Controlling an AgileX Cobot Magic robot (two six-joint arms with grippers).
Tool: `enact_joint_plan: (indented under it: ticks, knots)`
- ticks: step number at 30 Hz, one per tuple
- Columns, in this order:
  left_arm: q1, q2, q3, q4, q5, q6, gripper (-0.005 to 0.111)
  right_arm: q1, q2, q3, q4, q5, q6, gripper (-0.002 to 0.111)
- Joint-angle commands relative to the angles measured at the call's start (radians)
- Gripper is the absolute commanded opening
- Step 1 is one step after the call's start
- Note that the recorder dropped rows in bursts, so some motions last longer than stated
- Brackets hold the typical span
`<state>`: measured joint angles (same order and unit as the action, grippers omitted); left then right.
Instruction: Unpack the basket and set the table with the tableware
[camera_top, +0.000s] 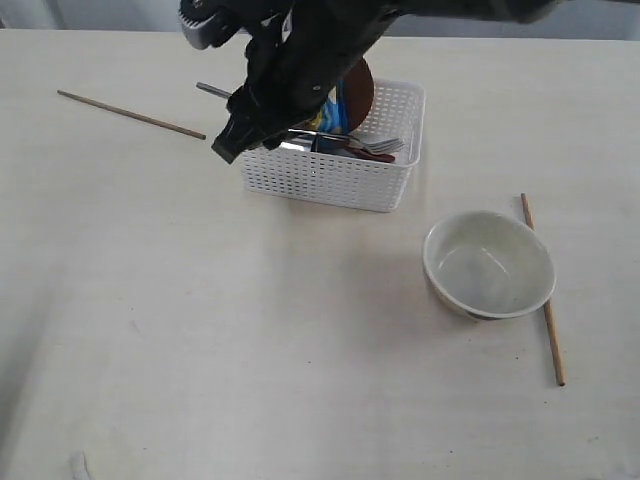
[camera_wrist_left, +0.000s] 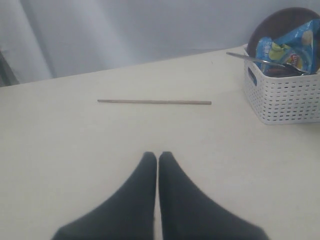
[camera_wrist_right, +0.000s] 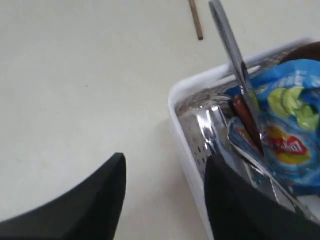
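We logged: left gripper (camera_wrist_left: 158, 165) clenched, empty | right gripper (camera_wrist_right: 165, 161) spread over basket (camera_wrist_right: 182, 145) rim | bowl (camera_top: 488, 264) stood on table (camera_top: 200, 320)

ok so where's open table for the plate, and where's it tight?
Open: the wide stretch of table on the camera side of the basket and left of the bowl. Also the far left corner past the lone chopstick. Tight: the bowl's right side, where a second chopstick runs along it; the basket's left end, under the right fingers.
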<state>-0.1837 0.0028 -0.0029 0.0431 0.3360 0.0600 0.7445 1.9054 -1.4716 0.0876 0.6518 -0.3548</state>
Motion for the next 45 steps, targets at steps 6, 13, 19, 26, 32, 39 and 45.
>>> enact_joint_plan:
  ticks: [6,13,19,26,32,39,45]
  knots:
    - [0.006,-0.003,0.003,0.004,-0.007,-0.005,0.001,0.008,0.219,-0.181,-0.238,-0.038,0.186,0.046]
    - [0.006,-0.003,0.003,0.004,-0.007,-0.005,0.001,0.008,0.23,-0.181,-0.507,-0.037,0.409,0.046]
    - [0.006,-0.003,0.003,0.004,-0.007,-0.005,0.001,0.008,0.244,-0.181,-0.504,-0.004,0.411,0.013]
    - [0.006,-0.003,0.003,0.004,-0.007,-0.005,0.001,0.064,0.225,-0.181,-0.501,0.077,0.336,0.0]
    - [0.006,-0.003,0.003,0.004,-0.007,-0.005,0.001,0.134,0.203,-0.181,-0.469,0.121,0.314,0.0]
    - [0.006,-0.003,0.003,0.004,-0.007,-0.005,0.001,0.205,0.201,-0.181,-0.203,0.181,0.138,0.0]
    - [0.006,-0.003,0.003,0.004,-0.007,-0.005,0.001,0.249,0.2,-0.181,-0.036,0.281,0.039,0.012]
